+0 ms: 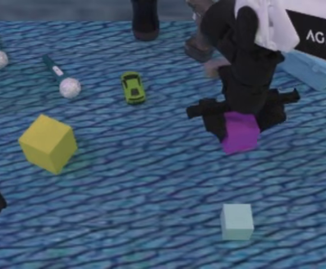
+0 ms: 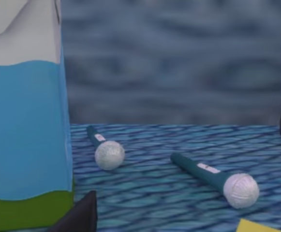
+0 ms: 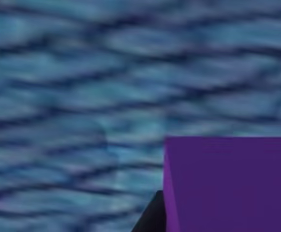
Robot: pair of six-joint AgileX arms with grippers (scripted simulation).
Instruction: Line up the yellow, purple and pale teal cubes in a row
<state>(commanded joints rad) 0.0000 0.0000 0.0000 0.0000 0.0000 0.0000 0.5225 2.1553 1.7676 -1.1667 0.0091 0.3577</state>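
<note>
- Top view: right arm reaches in from upper right; right tool (image 1: 242,115) sits directly over purple cube (image 1: 240,132), dark fingers either side of it, cube poking out below. Looks clamped on cube, but contact itself is hidden under the wrist, so that's a judgement. Can't tell if cube is on the bench (image 1: 151,185) or lifted just off it.
- Top view, other cubes: yellow cube (image 1: 47,143) well apart at left, turned at an angle to the bench edges. Pale teal cube (image 1: 237,221) nearer the front edge, almost straight below the purple one, clear gap between. Left arm parked at far left edge, only a dark bit showing; left tool not visible here.
- Top view, clutter: green toy car (image 1: 133,87), two microphones (image 1: 62,78) at upper left, light blue box (image 1: 311,68) at upper right behind the arm.
- Left wrist view: looks across the bench at the mics, a blue/white carton close by, a dark bottle at frame edge. One dark fingertip and a yellow corner show low down; can't tell spread of that tool.
- Right wrist view: purple face fills one corner, one dark fingertip (image 3: 152,217) against its edge, bench weave behind.
- Key relation: purple and teal lie close together on the right, w/ right arm nearer both; yellow is the outlier, nearer left arm.
</note>
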